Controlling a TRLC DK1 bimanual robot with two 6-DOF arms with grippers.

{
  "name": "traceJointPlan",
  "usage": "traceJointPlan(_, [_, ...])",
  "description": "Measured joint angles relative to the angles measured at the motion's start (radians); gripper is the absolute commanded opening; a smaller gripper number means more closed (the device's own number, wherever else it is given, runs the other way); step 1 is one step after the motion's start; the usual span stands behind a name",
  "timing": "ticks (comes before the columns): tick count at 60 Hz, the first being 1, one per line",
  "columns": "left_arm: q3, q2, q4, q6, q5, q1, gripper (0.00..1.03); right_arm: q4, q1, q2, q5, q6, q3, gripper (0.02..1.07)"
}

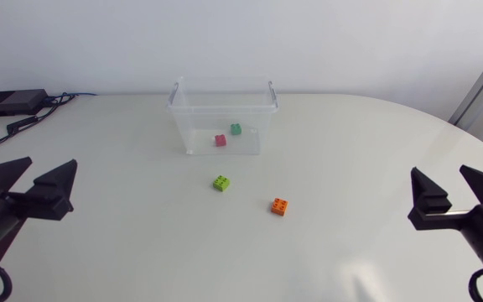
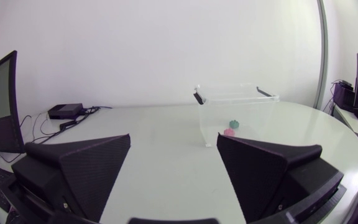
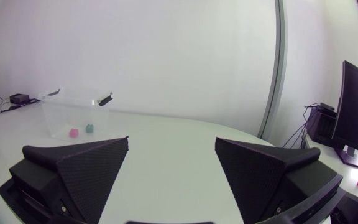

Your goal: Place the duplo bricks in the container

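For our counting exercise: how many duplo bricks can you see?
4. Inside the container: pink brick and green brick; on the table in front of it: lime brick and orange brick. None seem hidden.

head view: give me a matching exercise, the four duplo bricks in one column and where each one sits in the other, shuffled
Column 1
1. small pink plastic duplo brick
2. small dark green plastic duplo brick
3. small lime green plastic duplo brick
4. small orange plastic duplo brick

Column 2
A. on the table, just in front of the clear plastic container
B. inside the container, left of its neighbour
C. on the table, farthest from the container
D. inside the container, right of its neighbour

Pairs: 1-B, 2-D, 3-A, 4-C
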Motion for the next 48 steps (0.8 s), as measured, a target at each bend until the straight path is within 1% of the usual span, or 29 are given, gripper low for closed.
traceJointPlan(6, [0.103,0.138,-0.054,-0.001,0.016,-0.017,0.93,-0.009,0.016,0.075,-0.009,0.0,0.053,1.03])
traceJointPlan(11, [0.188,0.25,-0.113,-0.007,0.055,-0.04,0.93,-0.034,0.026,0.136,-0.03,0.0,0.096,1.03])
traceJointPlan(19, [0.287,0.394,-0.183,-0.016,0.118,-0.048,0.93,-0.057,0.031,0.246,-0.064,0.0,0.163,1.02])
traceJointPlan(25, [0.329,0.478,-0.193,-0.019,0.126,-0.071,0.93,-0.061,0.031,0.331,-0.079,0.0,0.202,1.02])
traceJointPlan(29, [0.366,0.558,-0.224,-0.019,0.137,-0.09,0.93,-0.076,0.041,0.393,-0.082,0.0,0.229,1.02])
traceJointPlan(36, [0.41,0.669,-0.253,-0.019,0.162,-0.097,0.93,-0.083,0.053,0.465,-0.094,0.0,0.262,1.02])
traceJointPlan(38, [0.424,0.7,-0.261,-0.019,0.164,-0.097,0.9,-0.083,0.056,0.483,-0.103,0.0,0.273,1.02])
traceJointPlan(42, [0.465,0.762,-0.282,-0.018,0.166,-0.098,0.9,-0.084,0.056,0.517,-0.117,0.0,0.294,1.02])
traceJointPlan(48, [0.535,0.864,-0.308,0.023,0.166,-0.112,0.9,-0.1,0.056,0.578,-0.134,0.0,0.327,1.02])
